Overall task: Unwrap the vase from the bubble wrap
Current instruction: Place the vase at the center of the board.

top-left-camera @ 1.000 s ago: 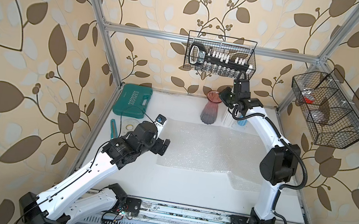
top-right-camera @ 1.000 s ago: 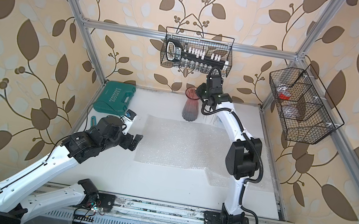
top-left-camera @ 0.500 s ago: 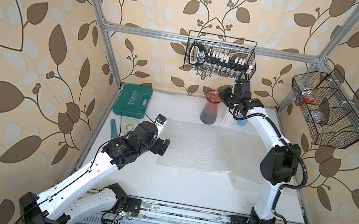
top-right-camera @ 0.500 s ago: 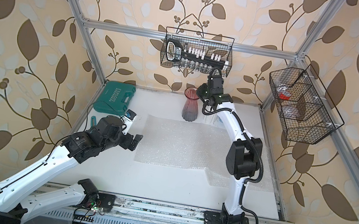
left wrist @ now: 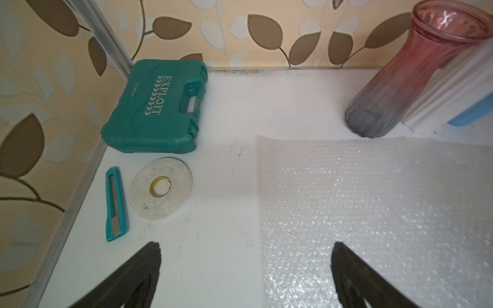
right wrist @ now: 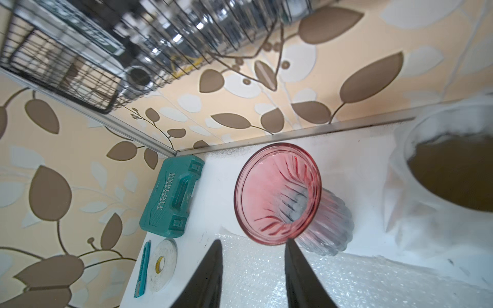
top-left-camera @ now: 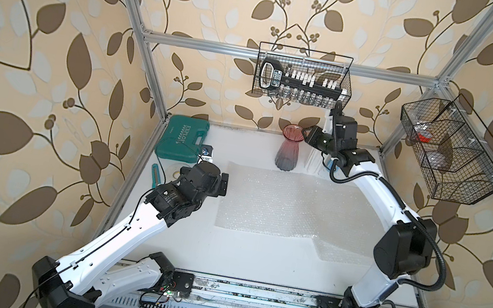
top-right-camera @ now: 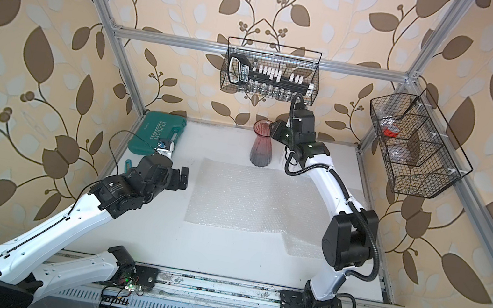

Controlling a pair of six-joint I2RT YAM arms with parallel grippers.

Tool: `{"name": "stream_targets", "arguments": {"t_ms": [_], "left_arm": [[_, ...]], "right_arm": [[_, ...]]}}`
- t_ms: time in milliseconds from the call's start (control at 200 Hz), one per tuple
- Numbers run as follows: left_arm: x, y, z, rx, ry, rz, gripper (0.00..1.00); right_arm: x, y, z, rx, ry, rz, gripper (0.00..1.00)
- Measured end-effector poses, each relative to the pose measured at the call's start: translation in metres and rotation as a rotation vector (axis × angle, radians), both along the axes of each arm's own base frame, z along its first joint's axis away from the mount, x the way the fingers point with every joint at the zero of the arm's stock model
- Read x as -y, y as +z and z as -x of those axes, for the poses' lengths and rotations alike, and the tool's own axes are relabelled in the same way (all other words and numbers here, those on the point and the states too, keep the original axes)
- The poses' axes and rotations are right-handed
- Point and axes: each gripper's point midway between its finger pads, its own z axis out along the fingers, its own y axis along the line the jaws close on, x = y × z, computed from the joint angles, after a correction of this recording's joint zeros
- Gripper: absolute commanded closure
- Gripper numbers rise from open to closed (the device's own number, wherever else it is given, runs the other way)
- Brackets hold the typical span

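Vase (top-left-camera: pixel 287 156) upright, long axis vertical, mouth upward

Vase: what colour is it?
The vase is pink-red at the rim, fading to grey at the base; clearest in the left wrist view.

Left arm (top-left-camera: pixel 127 223) high, jaws wide apart; right arm (top-left-camera: pixel 377 189) outstretched, jaws parted.

Table (top-left-camera: pixel 248 262): bubble wrap (top-left-camera: pixel 280 207), vase (top-left-camera: pixel 288 153), perhaps tape (top-left-camera: pixel 175 168)
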Motion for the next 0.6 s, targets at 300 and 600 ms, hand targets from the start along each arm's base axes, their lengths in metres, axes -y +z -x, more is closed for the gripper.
{"name": "stream_targets", "arguments": {"t_ms": [300, 600], "left_arm": [[-0.037, 0.019, -0.023, 0.185, 0.218, -0.11, 0.01], [-0.079, -0.009, -0.045, 0.186, 0.372, -0.203, 0.01]], "right_arm": [[0.055, 0.019, 0.062, 0.187, -0.119, 0.23, 0.55], [0.123, -0.024, 0.111, 0.192, -0.37, 0.431, 0.54]]}}
